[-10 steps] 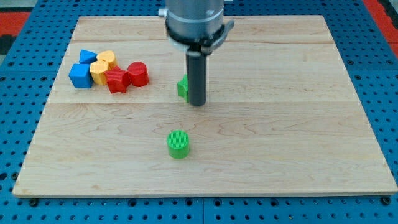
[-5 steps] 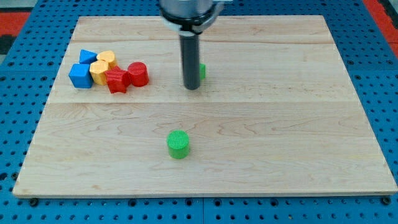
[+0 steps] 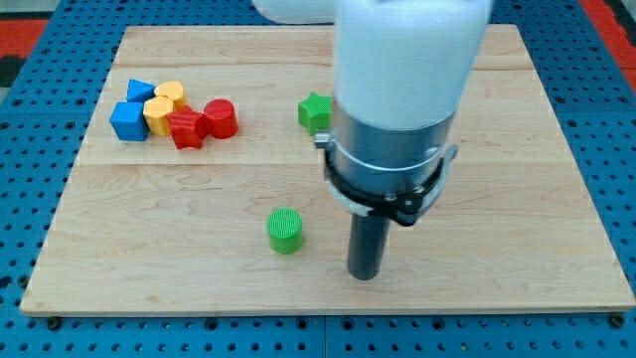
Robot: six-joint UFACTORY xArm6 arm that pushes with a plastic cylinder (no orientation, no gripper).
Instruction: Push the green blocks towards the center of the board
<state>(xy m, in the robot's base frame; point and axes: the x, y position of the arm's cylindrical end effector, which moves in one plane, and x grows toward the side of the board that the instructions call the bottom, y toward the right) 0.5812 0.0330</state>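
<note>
camera view: my tip [image 3: 365, 275] rests on the tabletop [image 3: 517, 199] near its bottom edge, just right of the green cylinder [image 3: 285, 231], not touching. it is a bare rod, no jaws. the green star block [image 3: 315, 110] sits toward the top edge.

Board [image 3: 517, 199] is pale wood with visible grain, sitting on a blue pegboard [image 3: 30, 199] dotted with holes. Two green blocks: a ridged cylinder [image 3: 285, 231] and a star [image 3: 315, 110]. Two red blocks [image 3: 204, 122], two yellow [image 3: 164, 107], two blue [image 3: 129, 114]. Rod's tip [image 3: 364, 274] is dark grey.
</note>
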